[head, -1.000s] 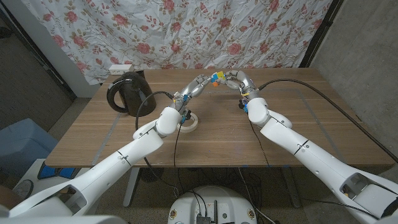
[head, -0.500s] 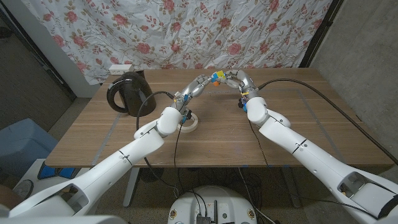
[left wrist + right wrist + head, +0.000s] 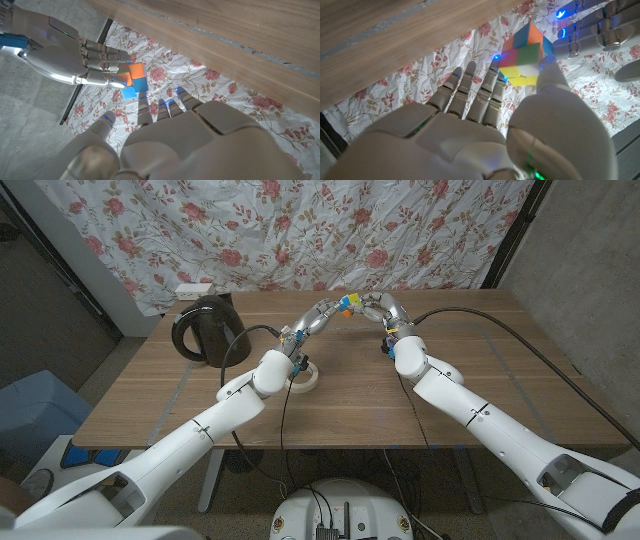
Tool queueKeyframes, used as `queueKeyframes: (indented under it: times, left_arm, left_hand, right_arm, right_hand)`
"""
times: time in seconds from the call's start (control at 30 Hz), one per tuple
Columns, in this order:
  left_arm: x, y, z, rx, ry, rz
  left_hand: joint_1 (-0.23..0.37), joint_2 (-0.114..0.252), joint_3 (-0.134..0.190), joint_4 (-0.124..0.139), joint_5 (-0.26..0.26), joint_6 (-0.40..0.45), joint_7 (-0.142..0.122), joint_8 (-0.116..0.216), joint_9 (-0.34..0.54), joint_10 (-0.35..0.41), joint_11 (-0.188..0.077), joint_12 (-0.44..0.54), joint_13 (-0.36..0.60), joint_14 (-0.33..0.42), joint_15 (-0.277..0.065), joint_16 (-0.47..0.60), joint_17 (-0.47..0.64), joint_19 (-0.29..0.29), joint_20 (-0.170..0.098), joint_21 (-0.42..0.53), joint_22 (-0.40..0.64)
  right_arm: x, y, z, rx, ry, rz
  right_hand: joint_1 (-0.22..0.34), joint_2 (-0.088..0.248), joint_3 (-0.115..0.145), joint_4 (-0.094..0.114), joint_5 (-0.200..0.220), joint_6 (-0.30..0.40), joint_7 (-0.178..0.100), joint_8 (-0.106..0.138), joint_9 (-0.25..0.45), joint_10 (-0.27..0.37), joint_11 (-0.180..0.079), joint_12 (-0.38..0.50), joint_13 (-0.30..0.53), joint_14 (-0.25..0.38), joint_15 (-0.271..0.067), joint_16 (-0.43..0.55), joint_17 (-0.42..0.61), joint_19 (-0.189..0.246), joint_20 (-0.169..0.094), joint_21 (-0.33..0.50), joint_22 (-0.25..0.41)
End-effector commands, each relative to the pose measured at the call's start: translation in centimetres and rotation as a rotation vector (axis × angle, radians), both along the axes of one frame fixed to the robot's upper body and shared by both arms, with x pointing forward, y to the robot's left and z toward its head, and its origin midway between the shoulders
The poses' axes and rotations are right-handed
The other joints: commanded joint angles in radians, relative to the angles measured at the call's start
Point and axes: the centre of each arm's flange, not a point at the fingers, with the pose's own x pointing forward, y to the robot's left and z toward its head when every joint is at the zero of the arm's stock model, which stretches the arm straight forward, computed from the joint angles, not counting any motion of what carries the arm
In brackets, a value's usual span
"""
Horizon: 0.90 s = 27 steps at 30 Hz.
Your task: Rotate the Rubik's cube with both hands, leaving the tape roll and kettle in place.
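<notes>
Nothing has shifted: right hand (image 3: 376, 307) still grips cube (image 3: 346, 304).

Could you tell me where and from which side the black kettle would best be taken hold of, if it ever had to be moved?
Probably by the looped handle on the kettle, coming from the table's left edge: it seems to arch on the side facing away from the tape roll, though the head view leaves this unclear.

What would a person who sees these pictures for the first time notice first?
Most striking is the small, bright Rubik's cube held up above the far middle of the wooden table, gripped by the right hand, beside the open left hand. Next comes the dark kettle at the table's far left, then the tape roll beside the left forearm. Behind hangs a rose-patterned curtain.
</notes>
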Motion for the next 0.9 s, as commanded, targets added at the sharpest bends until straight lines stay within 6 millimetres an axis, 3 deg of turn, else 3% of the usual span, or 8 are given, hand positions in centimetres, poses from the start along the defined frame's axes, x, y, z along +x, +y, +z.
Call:
queueKeyframes:
  times: [0.03,0.9]
  left_arm:
    - [-0.06,-0.37,0.06,0.006,-0.001,-0.008]
    - [-0.76,-0.82,-0.45,0.012,-0.001,-0.014]
  left_hand:
    - [0.011,0.105,0.004,-0.004,0.006,0.005,-0.003,0.007,0.002,0.001,0.002,-0.002,0.002,-0.002,-0.001,0.000,-0.001,0.011,-0.004,0.002,0.001]
    - [0.013,0.106,0.008,-0.006,0.007,-0.007,0.001,0.004,0.002,0.001,0.005,-0.002,0.002,-0.002,0.000,-0.001,-0.002,0.011,-0.004,0.002,0.001]
  right_arm:
    - [-0.06,0.38,-0.58,0.039,-0.003,-0.004]
    - [-0.36,0.61,-1.08,0.135,0.017,0.013]
  right_hand:
    - [0.030,0.038,-0.005,0.000,0.008,0.085,-0.078,0.002,0.003,0.030,-0.023,0.002,0.005,0.007,-0.138,0.009,0.004,0.008,-0.006,-0.001,0.003]
    - [0.030,0.041,-0.010,0.004,0.007,0.090,-0.077,0.000,0.004,0.034,-0.022,0.003,0.011,0.020,-0.136,0.022,0.009,0.011,-0.009,-0.001,0.004]
